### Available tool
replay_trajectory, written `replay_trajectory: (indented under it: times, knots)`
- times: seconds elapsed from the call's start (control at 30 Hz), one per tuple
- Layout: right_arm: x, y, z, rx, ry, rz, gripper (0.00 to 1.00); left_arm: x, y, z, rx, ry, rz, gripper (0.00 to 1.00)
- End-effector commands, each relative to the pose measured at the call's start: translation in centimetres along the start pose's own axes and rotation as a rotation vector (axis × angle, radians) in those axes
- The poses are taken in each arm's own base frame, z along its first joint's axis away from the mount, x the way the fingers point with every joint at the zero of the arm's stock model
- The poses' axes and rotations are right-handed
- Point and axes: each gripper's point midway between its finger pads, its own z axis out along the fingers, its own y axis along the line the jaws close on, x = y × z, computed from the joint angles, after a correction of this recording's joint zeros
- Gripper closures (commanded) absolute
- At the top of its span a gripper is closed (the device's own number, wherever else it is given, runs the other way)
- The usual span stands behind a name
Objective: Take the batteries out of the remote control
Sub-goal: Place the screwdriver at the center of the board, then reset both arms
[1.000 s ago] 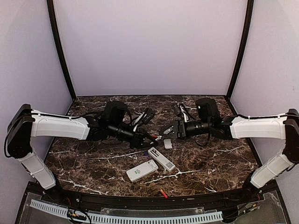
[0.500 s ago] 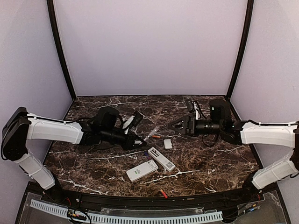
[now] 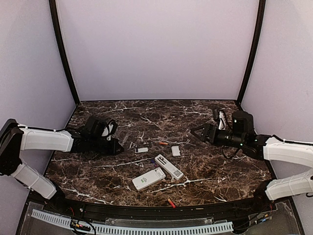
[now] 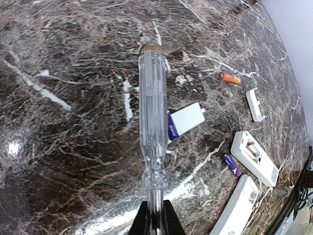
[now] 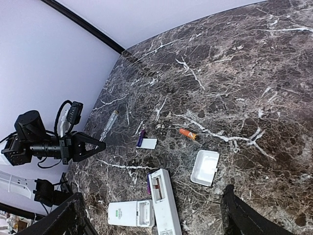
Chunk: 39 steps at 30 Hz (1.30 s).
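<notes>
Two white remotes lie at the table's middle, one (image 3: 168, 166) with its battery bay open, the other (image 3: 148, 179) beside it. An orange battery (image 3: 163, 143) lies loose behind them, also in the right wrist view (image 5: 188, 133). A purple battery (image 5: 148, 183) lies against the open remote. Another purple one (image 5: 141, 138) lies by a small white cover (image 5: 149, 143). An orange-red battery (image 3: 171, 202) lies at the front edge. My left gripper (image 4: 156, 208) is shut on the shaft of a clear-handled screwdriver (image 4: 151, 117), low over the table at the left (image 3: 119, 146). My right gripper (image 3: 195, 132) is open and empty at the right.
A larger white cover plate (image 3: 176, 151) lies upside down right of the orange battery. The dark marble table (image 3: 220, 166) is walled by pale panels on three sides, with a black rail along its near edge.
Both arms have drawn back from the middle, the left one leftward with the screwdriver, the right one rightward. A small white cover and a purple battery now lie uncovered between them.
</notes>
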Motion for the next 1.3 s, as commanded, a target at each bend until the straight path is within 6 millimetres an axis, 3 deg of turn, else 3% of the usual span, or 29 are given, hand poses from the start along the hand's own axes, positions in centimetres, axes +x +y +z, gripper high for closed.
replay_trajectory:
  times: [0.0, 0.07, 0.17, 0.27, 0.4, 0.53, 0.67, 0.8, 0.87, 1.0, 1.07, 1.27]
  knots:
    - [-0.5, -1.7, -0.7, 0.076, -0.042, -0.016, 0.07, 0.7, 2.1, 0.1, -0.075, 0.031, -0.074, 0.92]
    - [-0.3, -2.1, -0.8, 0.088, -0.04, -0.017, 0.07, 0.7, 2.2, 0.3, -0.079, 0.038, -0.074, 0.86]
    - [-0.1, -2.4, -0.7, 0.088, -0.033, -0.02, 0.05, 0.6, 2.3, 0.2, -0.087, 0.031, -0.069, 0.66]
    - [0.2, -2.7, -0.7, 0.093, -0.021, -0.026, 0.05, 0.2, 2.5, -0.2, -0.101, 0.011, -0.055, 0.57]
    - [0.1, -3.4, -0.7, 0.115, -0.018, -0.04, 0.05, -0.9, 2.4, -1.2, -0.115, -0.036, -0.04, 0.37]
    - [-0.8, -5.0, -0.8, 0.187, -0.026, -0.096, 0.02, -3.4, 3.0, -3.1, -0.141, -0.12, -0.036, 0.25]
    - [-2.9, -7.3, -1.5, 0.251, -0.058, -0.186, 0.01, -7.4, 5.2, -6.1, -0.205, -0.248, -0.022, 0.2]
    - [-6.2, -10.7, -3.6, 0.335, -0.131, -0.244, 0.01, -11.5, 9.5, -10.4, -0.278, -0.444, -0.03, 0.18]
    - [-7.8, -12.6, -5.2, 0.385, -0.175, -0.236, 0.01, -13.3, 12.6, -14.0, -0.343, -0.572, -0.073, 0.18]
    - [-11.0, -15.0, -8.9, 0.437, -0.295, -0.227, 0.01, -14.1, 16.1, -18.6, -0.449, -0.781, -0.063, 0.14]
    - [-12.1, -16.0, -10.6, 0.483, -0.341, -0.242, 0.01, -13.8, 17.3, -19.8, -0.5, -0.846, -0.043, 0.09]
    - [-13.4, -17.9, -13.7, 0.624, -0.5, -0.389, 0.01, -12.6, 18.0, -18.7, -0.531, -0.877, 0.079, 0.01]
